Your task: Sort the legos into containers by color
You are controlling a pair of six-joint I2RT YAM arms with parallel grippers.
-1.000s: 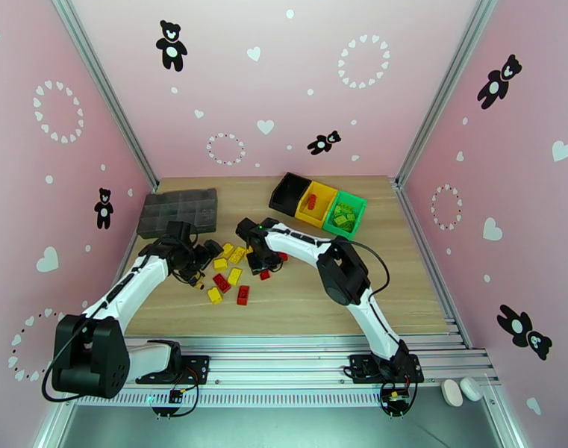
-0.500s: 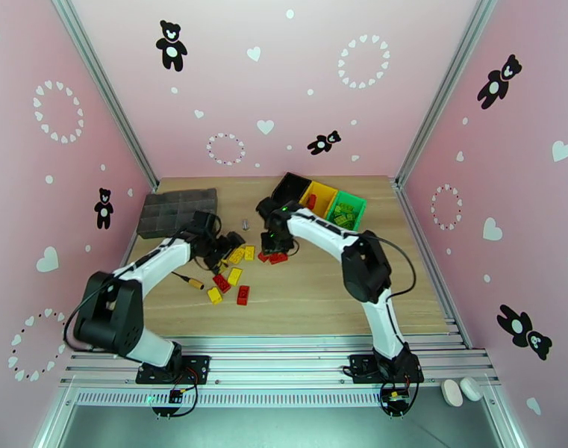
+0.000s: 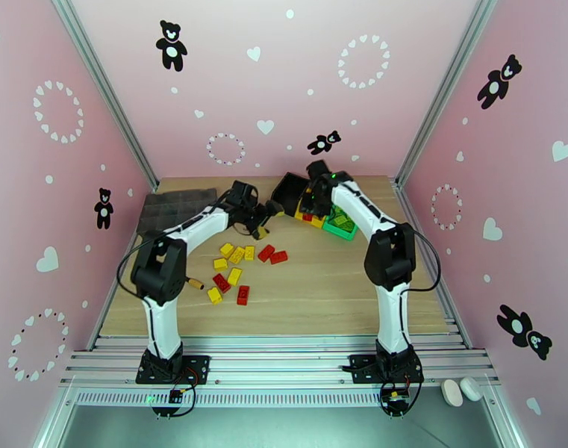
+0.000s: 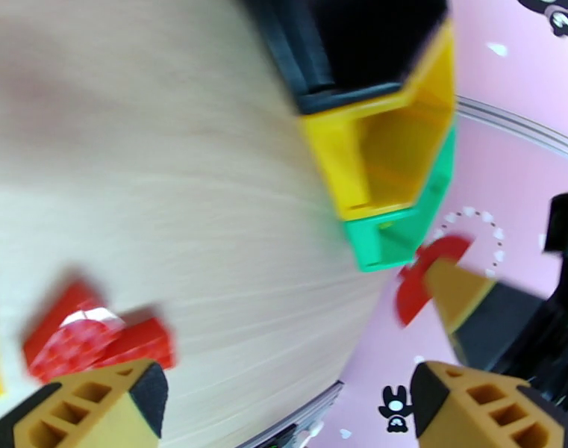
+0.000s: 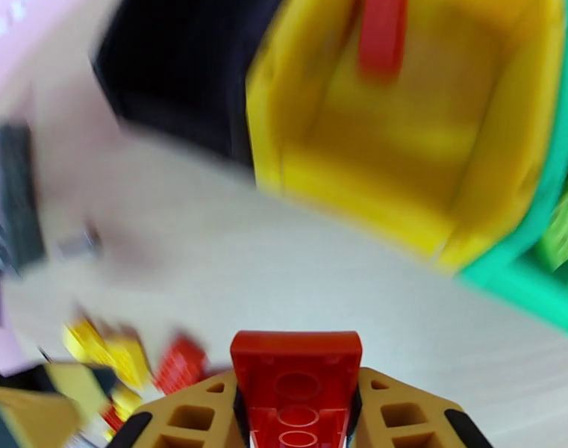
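Right wrist view: our right fingers (image 5: 381, 401) pinch a red lego (image 5: 297, 360); black bin (image 5: 172, 76) at eleven o'clock; left fingers (image 4: 104, 401) spread.

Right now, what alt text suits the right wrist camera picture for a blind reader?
A red lego is clamped in the claw at bottom centre, facing a yellow bin that holds one red piece, with a black bin to its left and a green bin right.
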